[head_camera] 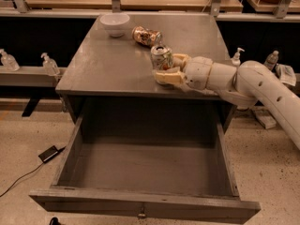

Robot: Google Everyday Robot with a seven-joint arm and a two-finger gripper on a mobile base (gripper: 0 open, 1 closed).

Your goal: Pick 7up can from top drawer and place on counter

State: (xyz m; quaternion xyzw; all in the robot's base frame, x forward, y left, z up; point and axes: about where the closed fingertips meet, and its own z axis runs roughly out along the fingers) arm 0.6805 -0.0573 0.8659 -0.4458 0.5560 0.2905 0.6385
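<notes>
Gripper point(166, 68), 7up can point(161, 56) near counter point(112, 74) edge

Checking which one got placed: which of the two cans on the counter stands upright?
The silver-and-green 7up can, right at the gripper near the front edge of the counter. The brown-gold can behind it lies on its side.

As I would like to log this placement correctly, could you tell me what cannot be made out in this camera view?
All in the camera view:
- 7up can: its base, so whether it rests on the counter, is hidden by the gripper opening around it over the counter's right front.
- Top drawer: back corners lost in shadow under the counter.
- Robot arm: cut off by the right edge.
</notes>
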